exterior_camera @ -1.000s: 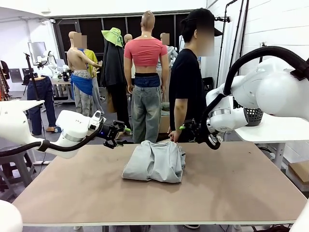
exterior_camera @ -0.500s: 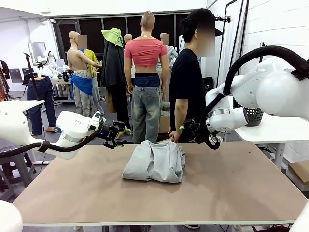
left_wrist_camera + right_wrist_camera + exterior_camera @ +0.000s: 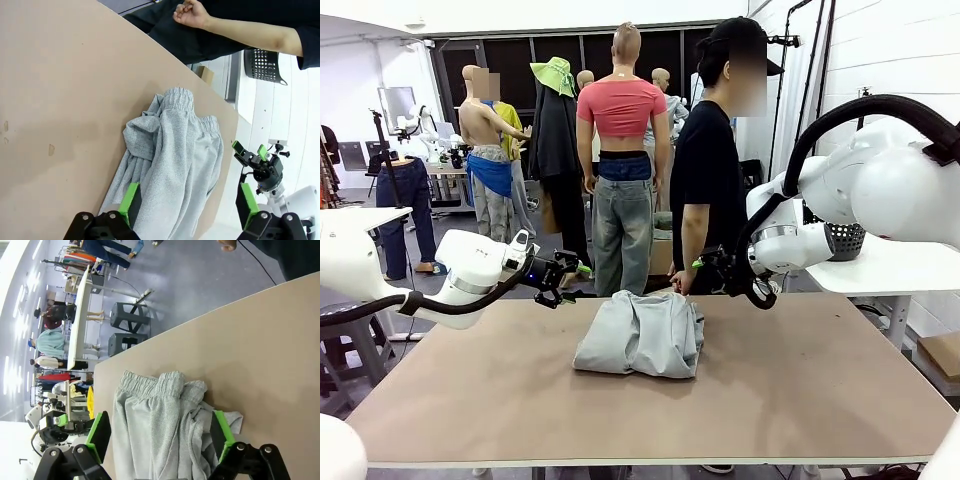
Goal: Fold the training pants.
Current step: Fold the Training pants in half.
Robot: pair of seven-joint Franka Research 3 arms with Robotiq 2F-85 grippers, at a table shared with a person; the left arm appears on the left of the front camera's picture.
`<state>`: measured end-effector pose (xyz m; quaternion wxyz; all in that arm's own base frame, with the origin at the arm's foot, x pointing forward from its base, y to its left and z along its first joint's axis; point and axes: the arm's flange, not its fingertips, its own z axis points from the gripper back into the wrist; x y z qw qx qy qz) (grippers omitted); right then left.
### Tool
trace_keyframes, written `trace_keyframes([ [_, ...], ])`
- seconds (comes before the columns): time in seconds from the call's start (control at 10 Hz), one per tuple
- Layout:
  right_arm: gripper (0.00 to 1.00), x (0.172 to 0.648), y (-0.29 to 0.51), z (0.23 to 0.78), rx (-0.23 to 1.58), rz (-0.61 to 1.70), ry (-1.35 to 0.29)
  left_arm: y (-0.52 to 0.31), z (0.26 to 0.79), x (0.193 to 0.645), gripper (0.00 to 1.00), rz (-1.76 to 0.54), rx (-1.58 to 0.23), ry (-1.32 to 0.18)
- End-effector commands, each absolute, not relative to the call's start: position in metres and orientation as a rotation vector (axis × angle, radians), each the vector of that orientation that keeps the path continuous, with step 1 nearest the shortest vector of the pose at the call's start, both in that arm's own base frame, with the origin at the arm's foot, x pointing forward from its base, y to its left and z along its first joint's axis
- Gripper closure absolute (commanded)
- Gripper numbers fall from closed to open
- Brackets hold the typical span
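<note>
The training pants [image 3: 642, 335] lie folded into a compact grey bundle on the brown worktop [image 3: 800, 390], a little toward the far edge from its middle. In the left wrist view the gathered waistband sits at the 12 o'clock end of the bundle [image 3: 172, 160], with loose folds of jersey bunched at its 9 o'clock side.

The left gripper [image 3: 570, 272] hovers above the worktop at about 10 o'clock from the pants, not touching them; its green-padded fingers [image 3: 131, 197] stand wide apart with nothing between them but the fabric below. The right gripper [image 3: 708, 268] hangs at about 2 o'clock from the bundle, also clear of it, its fingers [image 3: 98, 432] spread apart and empty.

A person [image 3: 705, 170] in a black shirt stands at the far edge of the worktop, at 12 o'clock from the pants, one hand [image 3: 190, 12] loosely curled just beyond the edge. A black mesh basket [image 3: 845, 240] sits on a white side table at roughly 3 o'clock.
</note>
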<state>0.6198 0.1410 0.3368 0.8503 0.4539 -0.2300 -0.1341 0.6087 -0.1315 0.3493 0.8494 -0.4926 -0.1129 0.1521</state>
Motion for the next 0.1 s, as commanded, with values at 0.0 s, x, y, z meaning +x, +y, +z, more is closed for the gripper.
trace_keyframes([
  [0.0,0.0,0.6195,0.1423,0.3373,0.956,-0.279,-0.484,-0.132,0.3511,0.6083,0.0,0.319,-1.03,-0.242],
])
